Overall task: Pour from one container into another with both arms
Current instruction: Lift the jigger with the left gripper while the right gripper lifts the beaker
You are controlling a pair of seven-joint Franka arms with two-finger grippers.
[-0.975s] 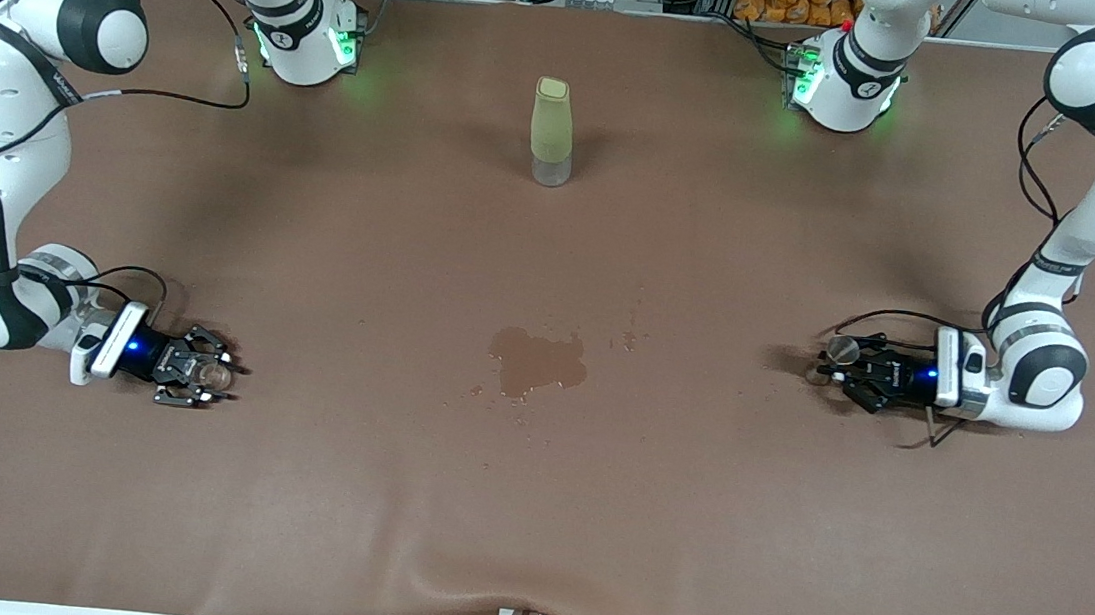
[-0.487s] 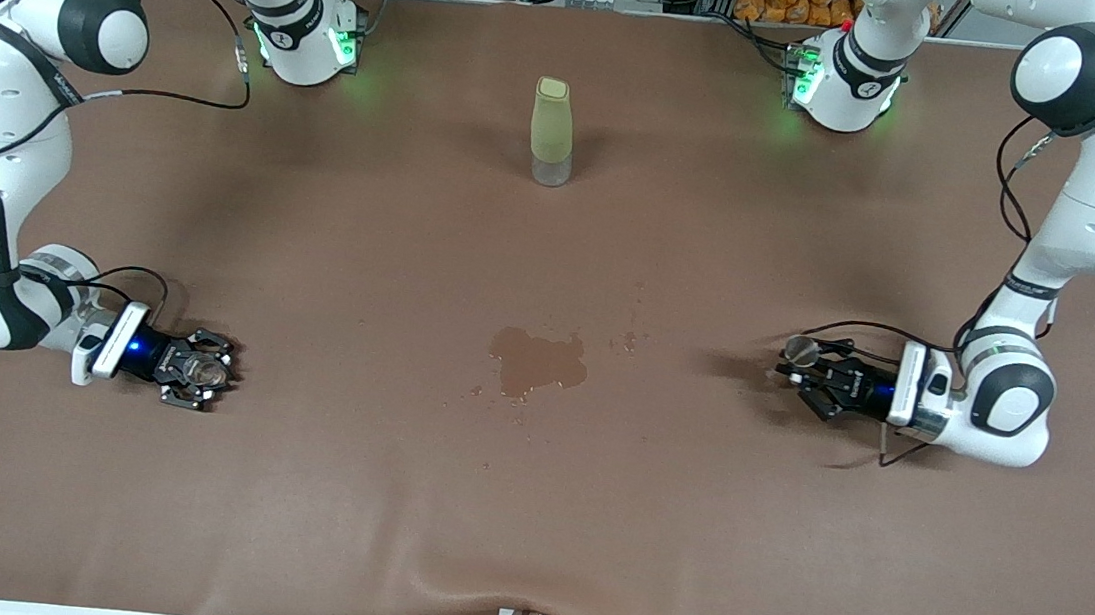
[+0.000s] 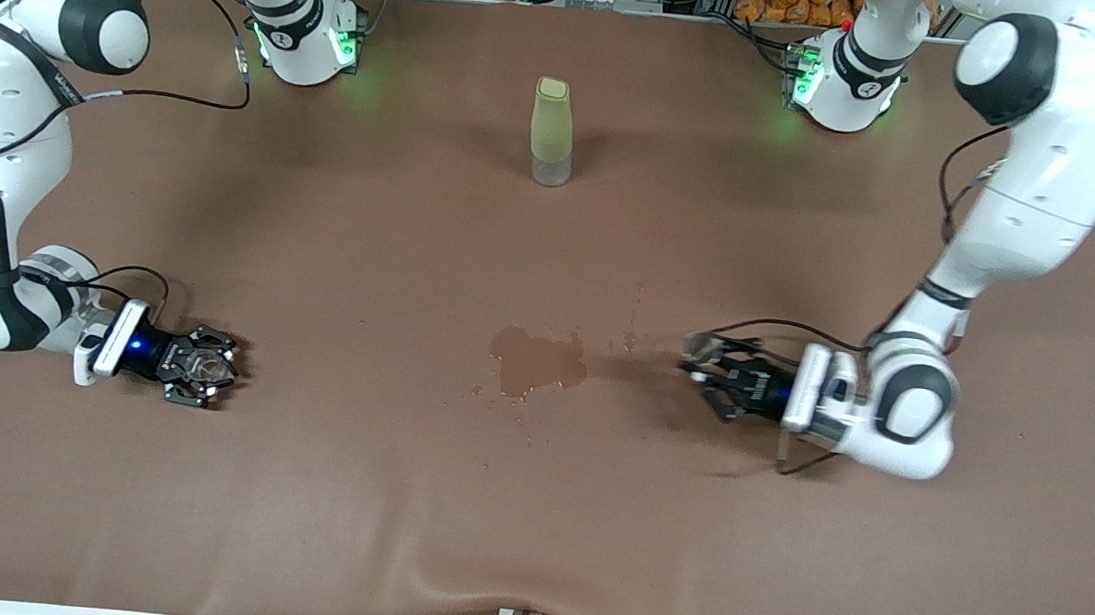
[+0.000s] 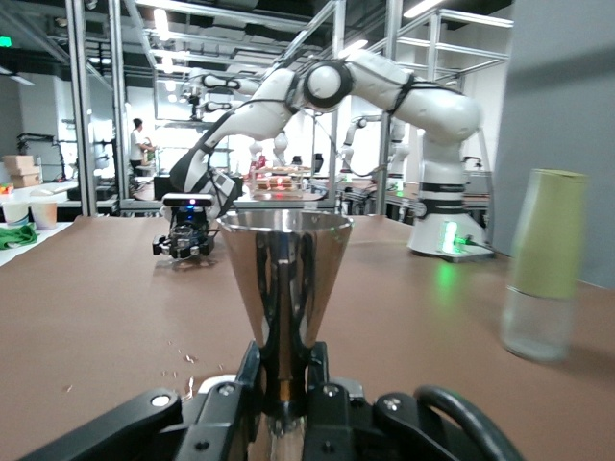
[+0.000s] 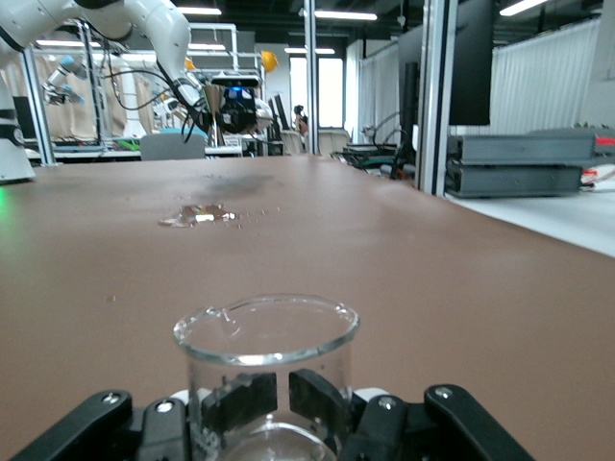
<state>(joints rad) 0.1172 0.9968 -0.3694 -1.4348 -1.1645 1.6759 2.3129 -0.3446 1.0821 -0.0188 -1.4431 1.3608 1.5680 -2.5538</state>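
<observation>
Glass cup (image 3: 203, 370) is the nearest item to the front camera: it stands upright at the right arm's end of the table, clamped between the fingers of the right end effector (image 3: 200, 371), low at the table surface. In the right wrist view the cup (image 5: 266, 370) is clear and colourless; whether it holds any liquid cannot be told. Slightly farther from the camera, toward the middle of the table, lies a wet patch (image 3: 538, 362) with a few small droplets around it — a spill, by appearance, though its source cannot be read from these views. Over the table just beside that patch, on the side of the left arm's end, the left end effector (image 3: 703, 363) grips the metal jigger (image 3: 700, 343) at its narrow waist; the left wrist view shows the jigger (image 4: 285, 288) upright, mouth up, jaws shut on it. Farthest from the camera, a tall pale-green bottle (image 3: 551, 131) stands upright near the middle of the table, untouched. Assessment: both grasps are made, so the pick-up stage appears done. Remaining — the two vessels are well apart, no tilt is applied to the cup, and nothing is seen passing between them. The cup must be lifted, brought over the jigger, and tipped; pouring itself is judged not yet begun.
</observation>
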